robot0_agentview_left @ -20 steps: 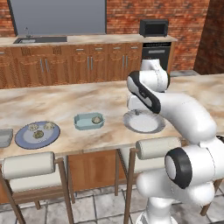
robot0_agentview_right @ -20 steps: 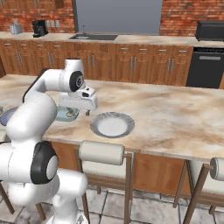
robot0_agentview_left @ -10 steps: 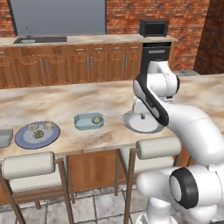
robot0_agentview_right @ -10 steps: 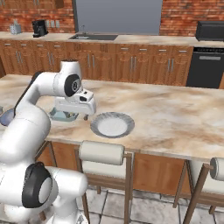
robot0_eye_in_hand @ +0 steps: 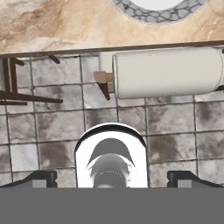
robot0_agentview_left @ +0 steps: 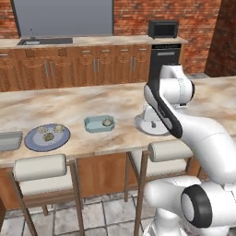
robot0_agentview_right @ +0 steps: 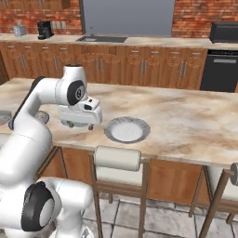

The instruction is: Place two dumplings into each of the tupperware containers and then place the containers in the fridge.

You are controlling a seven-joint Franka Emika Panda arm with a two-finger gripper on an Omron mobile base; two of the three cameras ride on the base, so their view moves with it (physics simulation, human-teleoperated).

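Round white plate (robot0_agentview_right: 127, 129) beside wide-open, empty two-finger gripper (robot0_agentview_right: 80, 124); pale teal tupperware tub (robot0_agentview_left: 99, 123), long axis along the marble counter (robot0_agentview_left: 55, 103), held one beige dumpling (robot0_agentview_left: 107, 122).

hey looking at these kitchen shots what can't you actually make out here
- Teal container: left base view shows one dumpling in it; too small to rule out a second.
- Blue-grey plate: its lumps are small, but three can be counted.
- Grey container: cut off by the left edge, inside unseen.
- Gripper: fingertips open, nothing between them.
- White plate in left base view: partly behind the arm.
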